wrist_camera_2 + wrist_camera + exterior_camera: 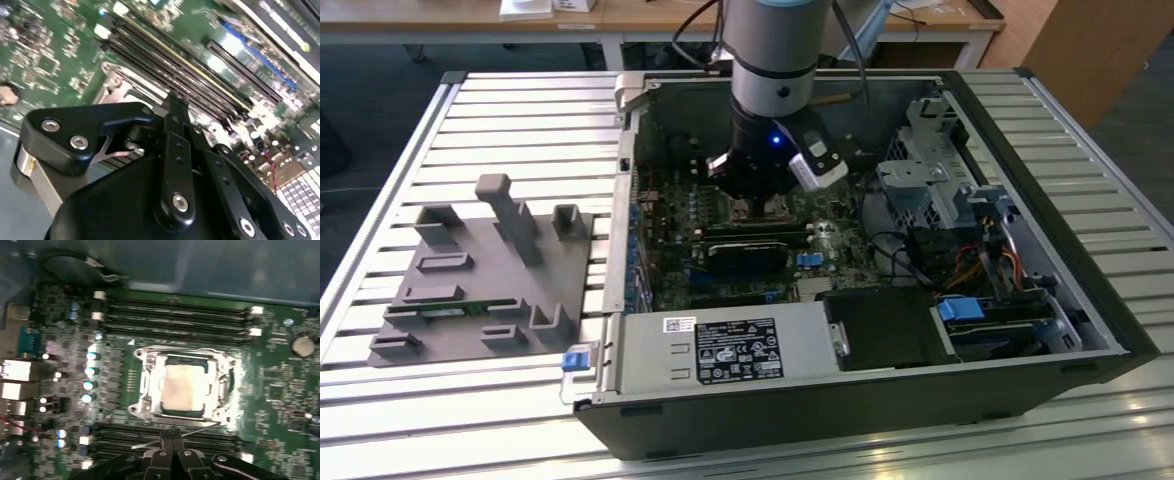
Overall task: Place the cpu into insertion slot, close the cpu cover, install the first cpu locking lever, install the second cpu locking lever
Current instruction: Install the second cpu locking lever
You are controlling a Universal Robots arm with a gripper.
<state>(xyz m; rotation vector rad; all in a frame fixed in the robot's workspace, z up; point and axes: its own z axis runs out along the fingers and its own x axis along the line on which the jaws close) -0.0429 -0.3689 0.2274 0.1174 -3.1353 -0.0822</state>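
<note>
Fingers [172, 436] of the arm's tool are pressed together, tip against tip, with nothing held between them. In the first wrist view they hang just beside the socket, over the dark memory slots [175, 440] that run along one side of it. A thin silvery locking lever [175, 432] lies slanted across those slots, close to the fingertips; whether they touch it cannot be told.

The chip [181, 389] sits flat in the socket [145, 390], its pale metal top showing through the window of the cover [220, 385], which lies closed down over it.

In the exterior view the arm [774, 60] reaches straight down into the open computer case [1067, 300], which lies on the slatted bench [520, 110]. A grey holder block [487, 280] stands on the bench at the exterior view's left, close beside the case.
</note>
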